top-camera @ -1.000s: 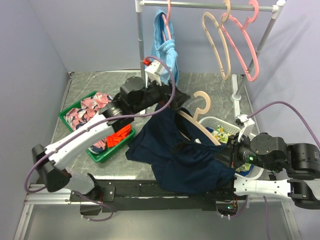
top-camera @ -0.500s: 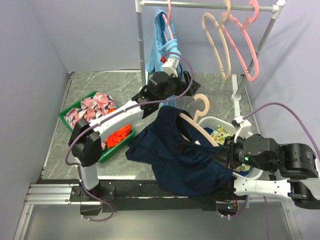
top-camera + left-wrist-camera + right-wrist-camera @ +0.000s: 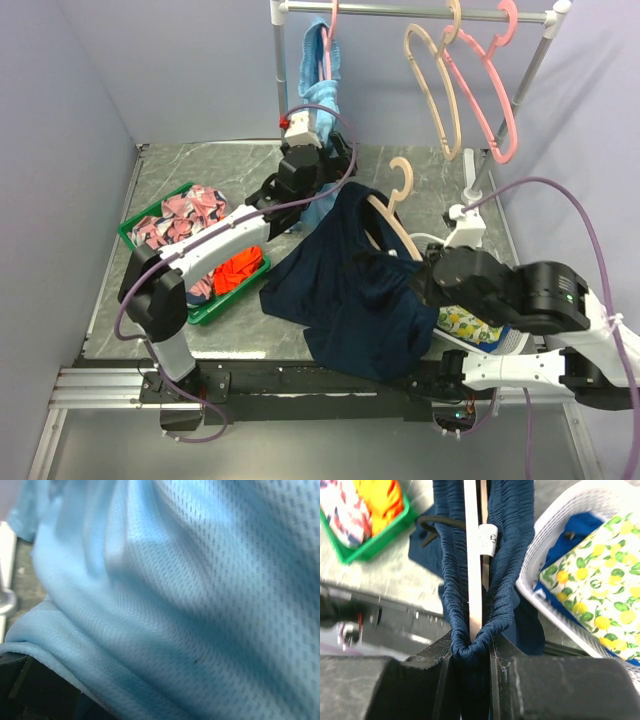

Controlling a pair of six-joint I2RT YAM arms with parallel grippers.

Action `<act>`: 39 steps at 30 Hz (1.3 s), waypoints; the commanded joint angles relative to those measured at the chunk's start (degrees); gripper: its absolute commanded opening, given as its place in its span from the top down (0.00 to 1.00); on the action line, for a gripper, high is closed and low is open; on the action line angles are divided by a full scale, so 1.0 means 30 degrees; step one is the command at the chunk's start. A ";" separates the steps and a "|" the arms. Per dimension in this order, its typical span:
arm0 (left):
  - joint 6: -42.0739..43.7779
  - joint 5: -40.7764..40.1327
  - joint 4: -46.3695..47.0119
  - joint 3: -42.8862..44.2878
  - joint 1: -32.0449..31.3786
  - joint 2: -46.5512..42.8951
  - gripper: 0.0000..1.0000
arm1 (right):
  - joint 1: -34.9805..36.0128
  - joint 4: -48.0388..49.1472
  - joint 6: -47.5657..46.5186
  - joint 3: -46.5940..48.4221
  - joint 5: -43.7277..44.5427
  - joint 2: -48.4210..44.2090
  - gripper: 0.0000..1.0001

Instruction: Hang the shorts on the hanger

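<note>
The dark navy shorts (image 3: 345,290) hang over the beige hanger (image 3: 398,222), whose hook points up at mid-table. My right gripper (image 3: 422,283) is shut on the hanger's end with the shorts' waistband wrapped round it. The right wrist view shows the hanger arm (image 3: 472,555) running between folds of the shorts (image 3: 506,555) into the closed right gripper (image 3: 471,650). My left gripper (image 3: 312,190) is stretched to the back, pressed into the light-blue garment (image 3: 322,100). Its fingers are partly hidden; the left wrist view shows mostly that garment's fabric (image 3: 190,595).
A clothes rack (image 3: 281,70) at the back holds two pink hangers (image 3: 490,100) and another beige one (image 3: 440,90). A green bin (image 3: 208,312) of patterned and orange clothes stands at the left. A white basket (image 3: 560,515) with a lemon-print cloth (image 3: 600,565) is at the right.
My left arm has swung away from the shorts, back to the light-blue garment on the rack. My right arm has shifted the hanger and shorts slightly toward the back.
</note>
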 commanded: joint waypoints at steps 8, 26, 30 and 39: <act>0.0666 -0.2570 0.0291 -0.1442 0.0360 -0.2969 0.03 | -0.4436 0.2323 -0.3290 0.3391 0.3675 0.2011 1.00; 0.0315 -0.0754 0.0055 -0.1588 0.0536 -0.3526 0.03 | -1.3023 0.9943 -1.2729 1.0919 -0.2828 0.8778 1.00; 0.0256 -0.0081 0.0025 -0.1646 0.0507 -0.3673 0.03 | -1.3699 1.0327 -1.3695 1.4015 -0.3036 1.0563 1.00; 0.0080 0.0800 -0.0003 -0.1735 0.0536 -0.3878 0.03 | -1.4636 1.0384 -1.4314 1.8423 -0.3855 1.4433 1.00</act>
